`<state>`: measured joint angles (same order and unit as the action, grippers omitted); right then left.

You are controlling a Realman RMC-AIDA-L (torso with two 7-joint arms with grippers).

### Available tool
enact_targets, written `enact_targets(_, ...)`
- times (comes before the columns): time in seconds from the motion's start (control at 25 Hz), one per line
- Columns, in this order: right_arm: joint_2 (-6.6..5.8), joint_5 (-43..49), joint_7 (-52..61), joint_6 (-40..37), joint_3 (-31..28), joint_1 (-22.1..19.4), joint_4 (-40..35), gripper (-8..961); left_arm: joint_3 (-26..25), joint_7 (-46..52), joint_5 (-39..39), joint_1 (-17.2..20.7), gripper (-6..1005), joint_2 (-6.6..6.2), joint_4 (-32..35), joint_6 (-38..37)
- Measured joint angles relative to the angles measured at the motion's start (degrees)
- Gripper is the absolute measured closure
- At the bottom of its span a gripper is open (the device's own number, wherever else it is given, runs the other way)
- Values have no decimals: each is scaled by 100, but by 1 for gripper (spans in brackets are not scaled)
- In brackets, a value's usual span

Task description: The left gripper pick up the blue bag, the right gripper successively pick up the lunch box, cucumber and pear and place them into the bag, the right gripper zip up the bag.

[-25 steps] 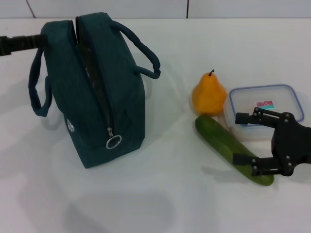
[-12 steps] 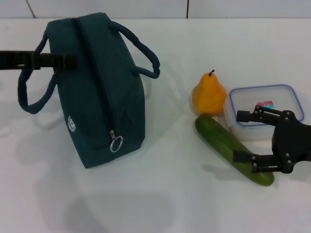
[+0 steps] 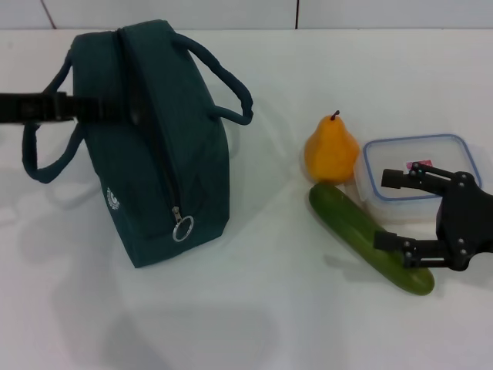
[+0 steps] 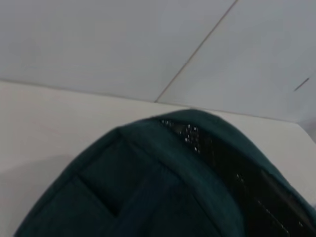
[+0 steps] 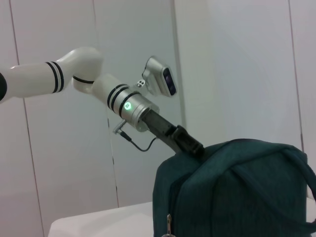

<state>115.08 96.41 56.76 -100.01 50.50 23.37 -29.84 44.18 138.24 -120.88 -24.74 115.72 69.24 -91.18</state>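
My left gripper [image 3: 127,108] is at the blue bag's [image 3: 166,154] left side, fingers unreadable — right gripper [image 3: 400,212], jaws spread, should straddle the lunch box [image 3: 400,166] just beyond it squarely.

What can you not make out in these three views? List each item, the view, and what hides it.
- Left tool, head view: its tips vanish against the blue bag, so its grip is unclear.
- Bag interior, left wrist view: only a dark slit shows.
- Lunch box label, head view: partly covered by the right tool.
- Cucumber near end: crossed by that tool's lower finger.
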Motion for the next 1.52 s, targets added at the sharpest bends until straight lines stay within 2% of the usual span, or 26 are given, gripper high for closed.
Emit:
enact_targets(0.2,6,0,16,-5,1,-8,10,83,21,-7,-5,-11,324,32,-31,-37)
enact_targets(0.44,1,-201,40,-8,-4,-45,78,83,21,5,72,2,536,83,-39,-176)
enact_targets(0.52,-4,-276,40,-9,-5,-82,80,83,21,12,100,10,773,108,-38,-202)
enact_targets(0.76,-36,-379,79,-10,-89,-192,81,83,14,149,316,41,952,232,-10,-301)
enact_targets(0.96,-67,-372,448,79,-587,-316,95,84,9,232,371,55,953,375,-45,-313)
enact_targets(1.24,-68,-373,628,273,-1135,-518,221,84,25,556,476,61,954,400,-280,-295)
enact_targets(1.52,-74,-374,688,718,-1190,-587,400,84,420,867,493,80,955,398,-332,-215)
